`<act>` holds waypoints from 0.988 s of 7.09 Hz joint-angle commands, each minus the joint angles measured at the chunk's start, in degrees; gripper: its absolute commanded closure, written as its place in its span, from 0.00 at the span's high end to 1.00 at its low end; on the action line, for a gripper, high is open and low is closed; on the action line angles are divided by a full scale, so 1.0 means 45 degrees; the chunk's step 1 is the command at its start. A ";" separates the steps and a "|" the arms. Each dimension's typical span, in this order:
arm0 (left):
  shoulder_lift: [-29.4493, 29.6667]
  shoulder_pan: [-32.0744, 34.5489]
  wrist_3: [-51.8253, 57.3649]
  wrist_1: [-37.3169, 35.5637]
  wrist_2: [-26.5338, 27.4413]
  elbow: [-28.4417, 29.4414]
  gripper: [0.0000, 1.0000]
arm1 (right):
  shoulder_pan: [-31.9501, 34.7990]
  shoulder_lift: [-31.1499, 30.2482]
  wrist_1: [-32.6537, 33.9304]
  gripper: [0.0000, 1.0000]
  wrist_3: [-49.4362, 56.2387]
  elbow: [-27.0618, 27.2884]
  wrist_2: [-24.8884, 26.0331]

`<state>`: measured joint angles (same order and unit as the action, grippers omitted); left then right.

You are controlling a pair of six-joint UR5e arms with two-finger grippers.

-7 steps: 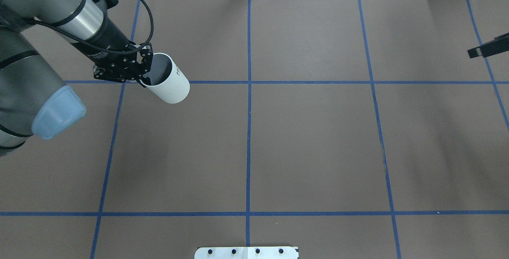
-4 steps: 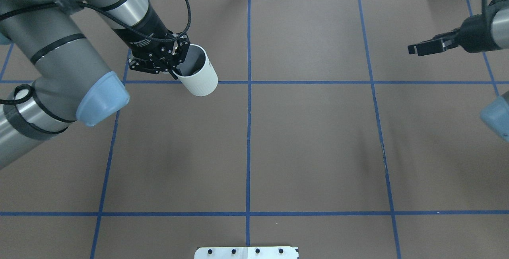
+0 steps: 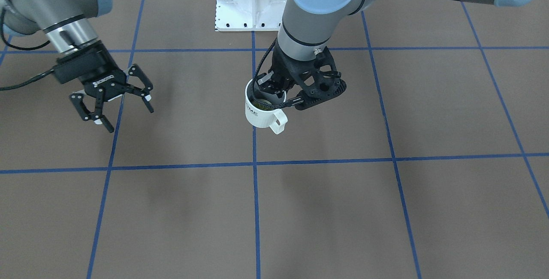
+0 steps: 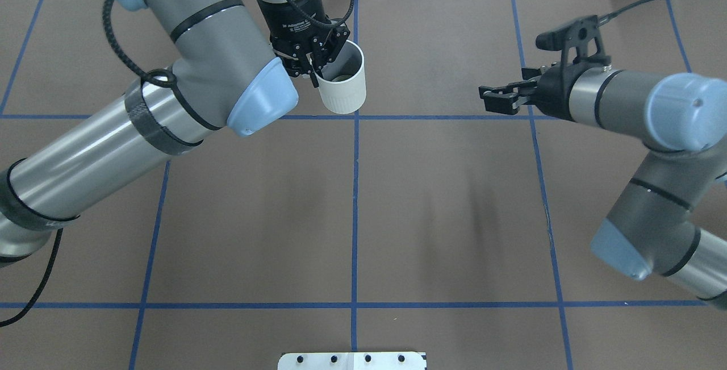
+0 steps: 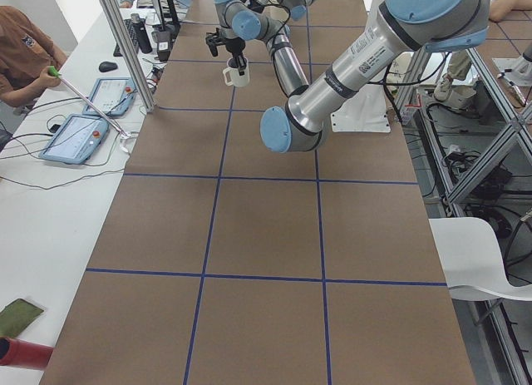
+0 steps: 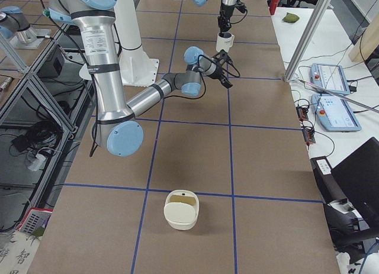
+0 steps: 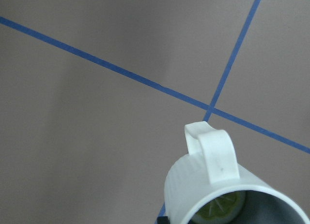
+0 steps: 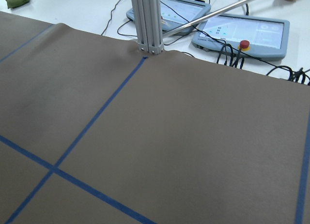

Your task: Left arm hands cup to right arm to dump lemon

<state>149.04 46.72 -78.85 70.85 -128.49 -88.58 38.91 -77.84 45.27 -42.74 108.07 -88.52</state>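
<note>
Left gripper [image 3: 271, 91] is clamped on the rim of the cup [image 3: 258, 115], apparently with one finger inside the mouth and one outside, though its black plate hides the contact from where I stand. The cup hangs roughly upright above the counter [image 3: 343, 210] near the centre tape line. Its handle [image 3: 279, 122] is turned toward the operators' side and the lemon [image 7: 220, 210] lies in the bottom. The right gripper [image 3: 128, 116] has its fingers spread wide, points toward the cup and is well apart from it. Assessment: hand-over in approach, no transfer yet. Recommended: keep the cup level so the lemon stays in; bring the right gripper onto bare wall clear of the left fingers and the handle; close it fully before the left lets go; tip only afterwards.
</note>
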 commanded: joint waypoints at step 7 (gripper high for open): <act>0.1156 -0.0030 -0.1090 -0.0080 0.0175 0.0699 0.00 | -0.5228 0.1807 -0.0002 0.98 -0.0365 -0.0129 0.7715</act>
<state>153.42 46.67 -83.62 70.67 -127.68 -85.40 16.62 -71.18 45.18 -44.24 107.83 -55.79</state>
